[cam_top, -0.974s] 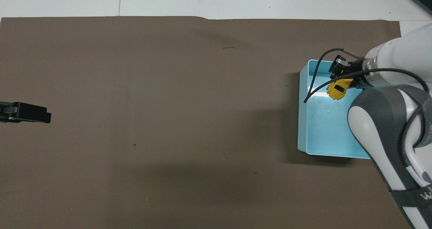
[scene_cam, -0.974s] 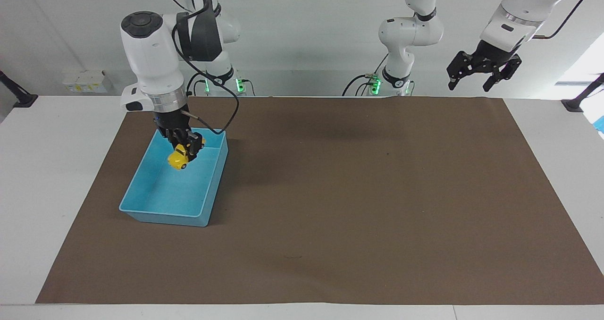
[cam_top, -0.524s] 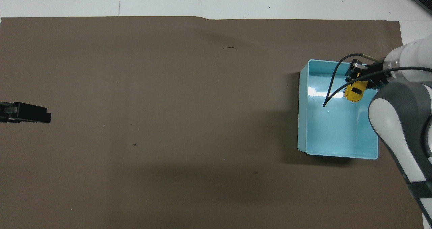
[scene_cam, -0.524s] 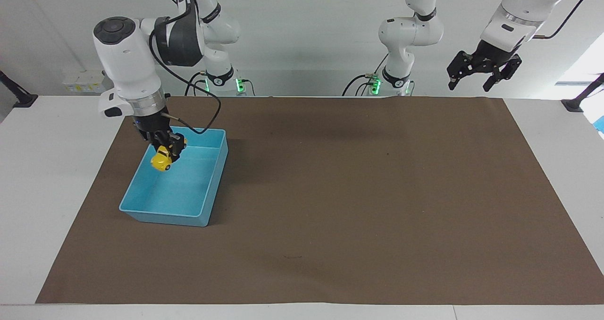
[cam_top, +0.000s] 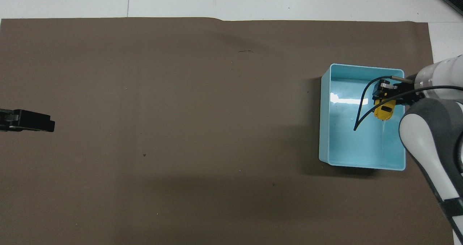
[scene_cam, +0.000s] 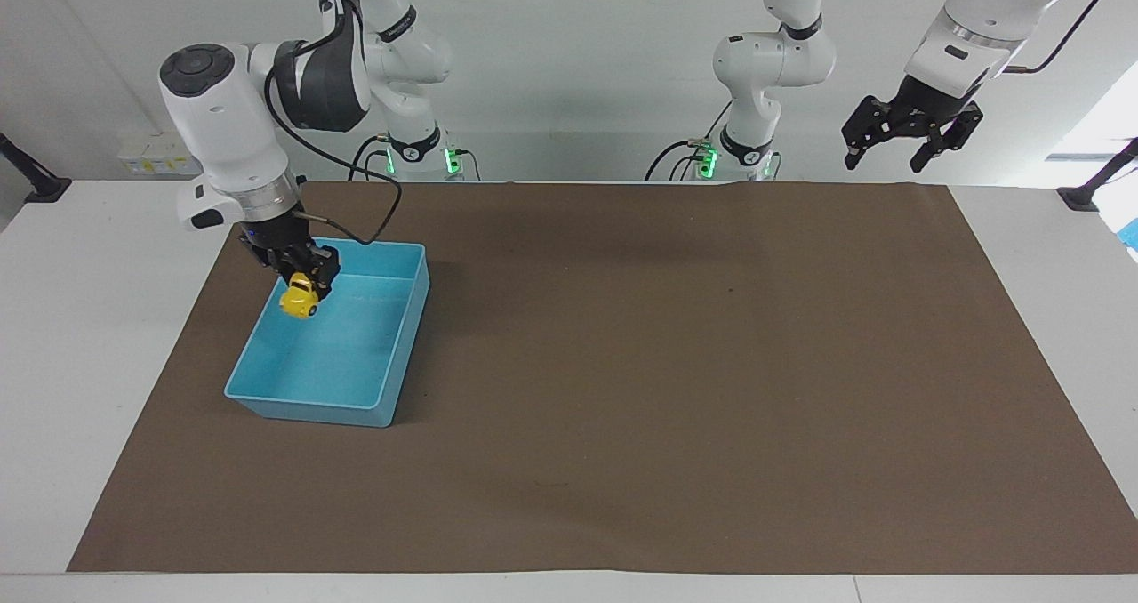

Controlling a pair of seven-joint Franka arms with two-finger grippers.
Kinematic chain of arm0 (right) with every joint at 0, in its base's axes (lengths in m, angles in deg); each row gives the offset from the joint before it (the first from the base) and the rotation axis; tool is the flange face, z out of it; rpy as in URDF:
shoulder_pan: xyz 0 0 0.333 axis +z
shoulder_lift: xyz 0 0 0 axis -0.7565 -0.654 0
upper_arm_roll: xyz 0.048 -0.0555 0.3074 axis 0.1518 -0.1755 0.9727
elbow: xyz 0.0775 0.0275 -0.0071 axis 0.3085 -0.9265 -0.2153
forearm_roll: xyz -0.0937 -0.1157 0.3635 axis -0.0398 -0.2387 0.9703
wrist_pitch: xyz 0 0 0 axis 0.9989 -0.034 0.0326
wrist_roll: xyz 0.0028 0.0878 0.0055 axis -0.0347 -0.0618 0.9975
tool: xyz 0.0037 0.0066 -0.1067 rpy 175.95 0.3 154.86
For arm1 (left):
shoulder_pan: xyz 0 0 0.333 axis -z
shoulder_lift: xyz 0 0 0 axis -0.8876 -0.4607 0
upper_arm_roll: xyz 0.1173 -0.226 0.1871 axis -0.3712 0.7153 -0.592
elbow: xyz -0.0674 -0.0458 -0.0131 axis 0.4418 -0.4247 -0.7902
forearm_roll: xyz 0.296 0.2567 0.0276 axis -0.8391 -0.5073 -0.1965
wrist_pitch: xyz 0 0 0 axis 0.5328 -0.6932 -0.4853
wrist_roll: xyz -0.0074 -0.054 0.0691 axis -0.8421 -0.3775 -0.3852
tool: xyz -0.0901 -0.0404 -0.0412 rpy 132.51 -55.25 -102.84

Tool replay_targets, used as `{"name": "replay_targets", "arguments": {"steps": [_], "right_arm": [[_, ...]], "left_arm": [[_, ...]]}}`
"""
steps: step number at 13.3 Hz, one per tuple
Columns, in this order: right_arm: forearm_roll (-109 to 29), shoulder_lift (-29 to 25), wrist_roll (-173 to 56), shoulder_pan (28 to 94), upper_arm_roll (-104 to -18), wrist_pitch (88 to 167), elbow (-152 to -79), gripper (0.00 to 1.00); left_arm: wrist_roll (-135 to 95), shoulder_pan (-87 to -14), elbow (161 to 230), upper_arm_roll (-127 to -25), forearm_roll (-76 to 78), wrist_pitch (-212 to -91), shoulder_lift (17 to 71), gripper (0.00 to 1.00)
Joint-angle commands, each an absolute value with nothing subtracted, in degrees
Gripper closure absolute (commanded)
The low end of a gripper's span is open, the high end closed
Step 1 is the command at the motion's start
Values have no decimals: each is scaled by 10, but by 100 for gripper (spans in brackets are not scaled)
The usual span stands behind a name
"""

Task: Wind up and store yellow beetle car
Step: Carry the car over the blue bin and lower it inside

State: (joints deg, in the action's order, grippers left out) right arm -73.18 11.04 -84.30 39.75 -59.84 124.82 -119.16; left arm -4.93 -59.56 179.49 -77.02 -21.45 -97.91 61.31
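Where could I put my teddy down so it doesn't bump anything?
Almost the whole brown mat is bare, from the blue bin to the left arm's end. It's crowded only at the bin, where the right gripper holds the yellow beetle car over it.

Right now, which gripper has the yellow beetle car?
The right gripper, shut on the yellow beetle car over the blue bin; the left gripper hangs open, empty.

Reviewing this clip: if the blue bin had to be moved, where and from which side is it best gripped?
Judging by its shape, grip the blue bin by its thin upright wall, coming straight down from above at the bare rim toward the table's middle. The right tool, shut on the yellow beetle car, crowds the other long wall. The left tool waits open.
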Motion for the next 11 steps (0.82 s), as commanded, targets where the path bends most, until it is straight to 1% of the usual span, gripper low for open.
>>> {"name": "replay_targets", "arguments": {"steps": [1,5,7,9,11], "right_arm": [[-713,137,-793,384,-594,1309,-1261,100],[-713,136,-764,384,-594,1380,-1319,100],[-713,131,-738,384,-595,1392,-1330,100],[-713,135,-731,384,-594,1425,-1357,100],[-713,124,-712,382,-594,1517,-1407,100]], "left_arm": [[-47,-601,1792,-768,-208,-968,619,0],[-47,-601,1792,-768,-208,-968,619,0],[-47,-602,1792,-768,-208,-968,619,0],[-47,-601,1792,-768,-208,-968,619,0],[-47,-601,1792,-768,-208,-968,619,0]]}}
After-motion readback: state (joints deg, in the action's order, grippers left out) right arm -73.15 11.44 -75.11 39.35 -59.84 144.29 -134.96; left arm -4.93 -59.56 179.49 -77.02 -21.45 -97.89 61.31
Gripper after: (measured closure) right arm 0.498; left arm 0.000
